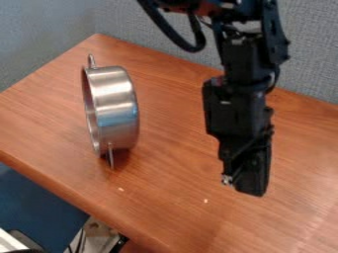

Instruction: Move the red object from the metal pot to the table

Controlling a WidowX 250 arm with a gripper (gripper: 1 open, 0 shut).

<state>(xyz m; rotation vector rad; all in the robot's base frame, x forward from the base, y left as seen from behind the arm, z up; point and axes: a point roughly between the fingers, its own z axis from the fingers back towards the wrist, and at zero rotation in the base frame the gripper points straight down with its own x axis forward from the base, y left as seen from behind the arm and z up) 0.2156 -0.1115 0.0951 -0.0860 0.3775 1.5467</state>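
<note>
One closed gripper (248, 185), jaws shut with no red object visible to us, hangs low right over the bench (172, 178), well apart from the steel pot (110, 107) at left; we'd lower gently before releasing.

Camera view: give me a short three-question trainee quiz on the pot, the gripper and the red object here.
1. True or false: the pot stands upright on its base.
2. Where is the gripper relative to the pot? A) inside it B) to its right, low over the table C) behind it
3. Can the red object be seen?

Key:
1. False: it is tipped on its side, resting on its wall and one handle.
2. B.
3. No: neither in the pot's visible part, nor on the table, nor at the gripper's tips; whether the gripper hides it cannot be told.
</note>
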